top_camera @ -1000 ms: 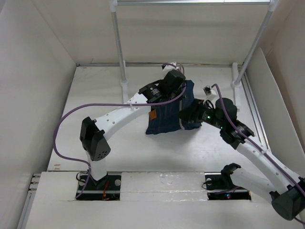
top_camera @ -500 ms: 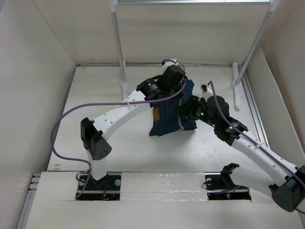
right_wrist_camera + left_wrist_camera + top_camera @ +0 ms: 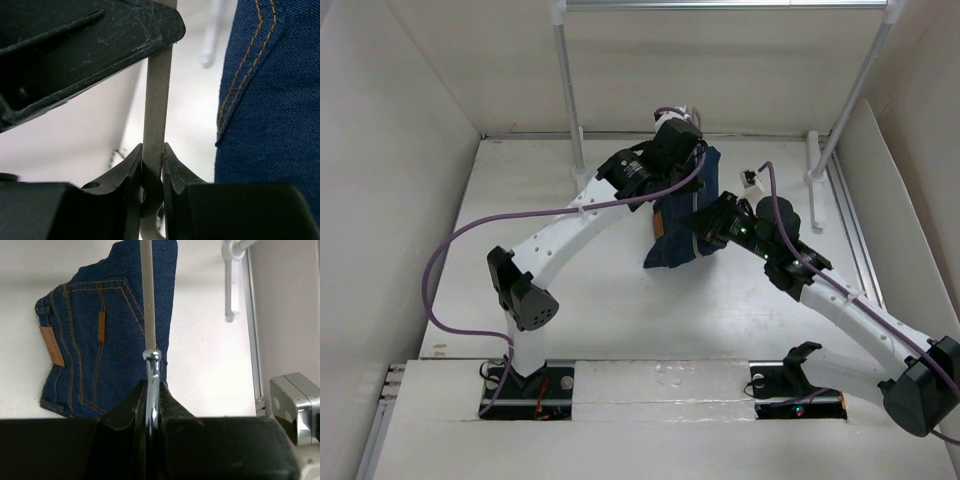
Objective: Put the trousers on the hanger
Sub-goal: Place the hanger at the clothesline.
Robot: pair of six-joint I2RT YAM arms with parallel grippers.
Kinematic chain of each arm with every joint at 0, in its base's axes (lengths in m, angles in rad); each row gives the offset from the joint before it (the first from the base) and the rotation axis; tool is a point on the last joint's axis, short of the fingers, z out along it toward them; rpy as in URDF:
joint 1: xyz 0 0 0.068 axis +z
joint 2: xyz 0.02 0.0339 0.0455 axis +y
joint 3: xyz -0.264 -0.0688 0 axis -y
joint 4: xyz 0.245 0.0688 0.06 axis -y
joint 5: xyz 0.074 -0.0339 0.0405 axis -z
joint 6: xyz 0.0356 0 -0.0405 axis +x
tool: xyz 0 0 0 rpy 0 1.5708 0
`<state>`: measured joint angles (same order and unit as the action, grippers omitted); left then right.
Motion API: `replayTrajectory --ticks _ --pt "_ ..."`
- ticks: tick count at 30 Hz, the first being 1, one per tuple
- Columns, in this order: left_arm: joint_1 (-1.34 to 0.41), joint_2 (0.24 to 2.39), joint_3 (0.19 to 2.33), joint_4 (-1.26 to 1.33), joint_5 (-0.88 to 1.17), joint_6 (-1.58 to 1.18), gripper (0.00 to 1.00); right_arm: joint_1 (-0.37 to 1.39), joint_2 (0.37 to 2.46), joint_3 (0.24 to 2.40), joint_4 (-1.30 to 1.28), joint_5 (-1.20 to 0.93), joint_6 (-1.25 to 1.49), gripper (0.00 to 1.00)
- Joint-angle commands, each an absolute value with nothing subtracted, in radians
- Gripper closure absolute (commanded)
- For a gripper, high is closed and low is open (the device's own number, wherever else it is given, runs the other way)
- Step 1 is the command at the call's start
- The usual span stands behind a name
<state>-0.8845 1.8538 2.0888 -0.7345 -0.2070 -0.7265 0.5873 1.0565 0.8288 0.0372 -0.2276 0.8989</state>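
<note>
At left gripper, hanger hook partly hidden.

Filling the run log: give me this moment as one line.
left gripper: shut on hanger | right gripper: shut on hanger | trousers: draped over hanger between both grippers

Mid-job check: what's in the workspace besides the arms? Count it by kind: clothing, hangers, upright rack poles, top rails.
trousers: 1
hanger: 1
upright rack poles: 2
top rail: 1
Total: 5
</note>
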Motion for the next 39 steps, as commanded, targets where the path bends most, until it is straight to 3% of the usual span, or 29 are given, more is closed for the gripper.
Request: replayTrajectory --ticks 1,3,7,9,13,18,26,39 --pt "-0.873 1.841 2.193 -0.621 -0.152 -0.720 1.00 0.575 1.028 0.824 0.326 -0.357 0.992 1.00" --pt "-0.861 1.848 2.238 -0.624 -0.135 -0.704 0.94 0.546 1.026 0.821 0.368 -0.383 1.058 1.00" --pt "-0.841 1.842 2.283 -0.601 -0.100 -0.664 0.62 0.476 1.031 0.828 0.446 -0.414 1.129 1.00" --pt "-0.841 1.833 2.289 -0.594 -0.077 -0.657 0.57 0.431 1.038 0.841 0.469 -0.433 1.161 1.00" --pt "-0.841 1.792 2.292 -0.545 -0.064 -0.609 0.38 0.390 1.090 0.871 0.547 -0.471 1.207 1.00" --pt "-0.831 1.753 2.315 -0.525 -0.043 -0.577 0.25 0.353 1.130 0.934 0.560 -0.482 1.215 1.00" --pt "-0.778 1.599 2.209 -0.465 -0.066 -0.549 0.19 0.207 1.216 1.081 0.623 -0.529 1.275 1.00" --pt "-0.765 1.370 1.693 -0.403 -0.075 -0.604 0.20 0.015 1.529 1.460 0.681 -0.489 1.382 1.00"
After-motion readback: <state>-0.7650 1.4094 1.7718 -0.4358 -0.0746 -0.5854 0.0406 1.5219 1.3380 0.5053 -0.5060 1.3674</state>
